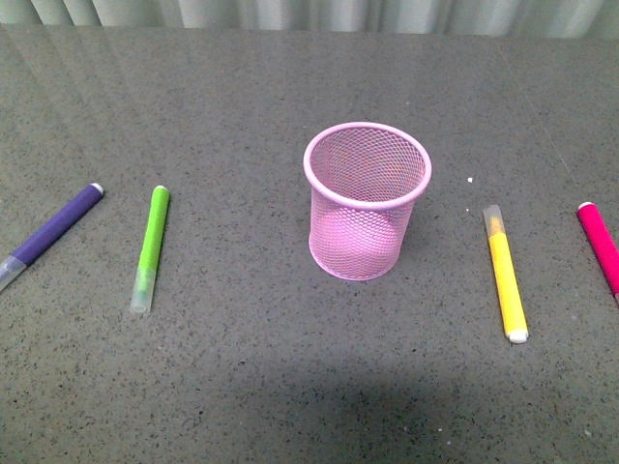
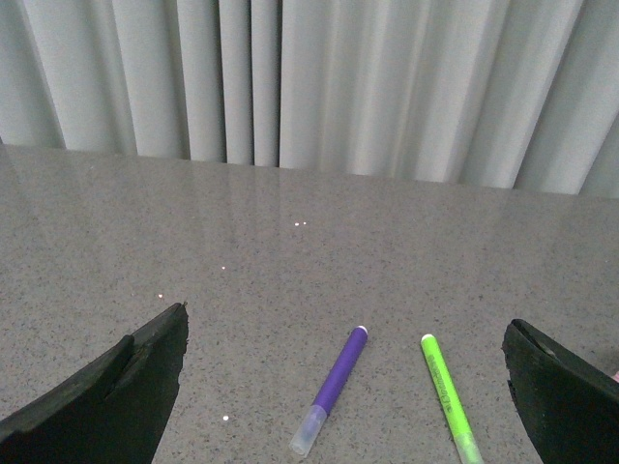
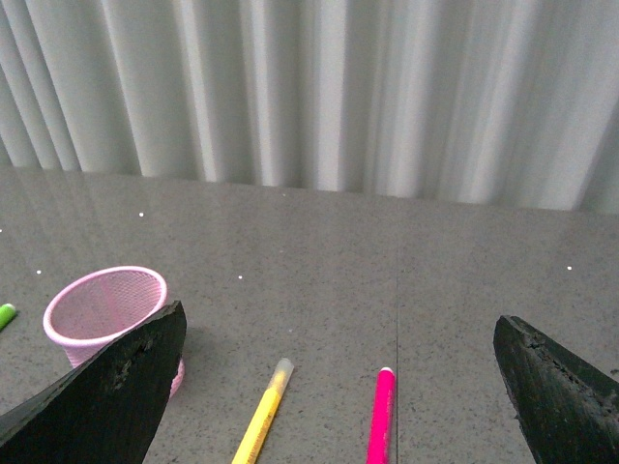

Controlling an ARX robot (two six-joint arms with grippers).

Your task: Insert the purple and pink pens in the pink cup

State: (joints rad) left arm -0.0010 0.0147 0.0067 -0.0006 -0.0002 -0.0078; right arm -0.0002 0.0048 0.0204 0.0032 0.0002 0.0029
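Note:
The pink cup stands upright and empty at the table's middle; it also shows in the right wrist view. The purple pen lies flat at the far left, clear cap toward me, and shows in the left wrist view. The pink pen lies at the right edge, partly cut off, and shows in the right wrist view. My left gripper is open and empty short of the purple pen. My right gripper is open and empty short of the pink pen. Neither arm shows in the front view.
A lime green marker lies right of the purple pen, also seen in the left wrist view. A yellow marker lies between the cup and the pink pen, also in the right wrist view. Grey curtains hang behind the table.

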